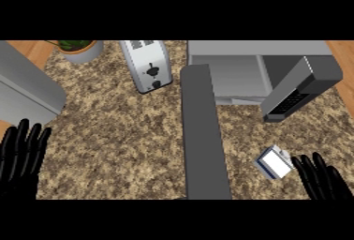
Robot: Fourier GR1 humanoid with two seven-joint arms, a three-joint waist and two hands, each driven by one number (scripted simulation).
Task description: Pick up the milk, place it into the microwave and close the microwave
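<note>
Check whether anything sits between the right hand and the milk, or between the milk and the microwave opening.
Nothing visible does. The right hand is open just right of the milk, with only bare counter between. From the milk up to the microwave, the counter is bare, and the open door stands to the left of that path.

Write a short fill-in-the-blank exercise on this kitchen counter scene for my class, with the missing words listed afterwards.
1. The microwave has its door standing ____.
2. The milk lies on the counter just in front of the robot's ____ hand.
3. The toaster stands between the microwave and a potted ____.
4. The left hand holds ____.

Missing words: open; right; plant; nothing
</note>
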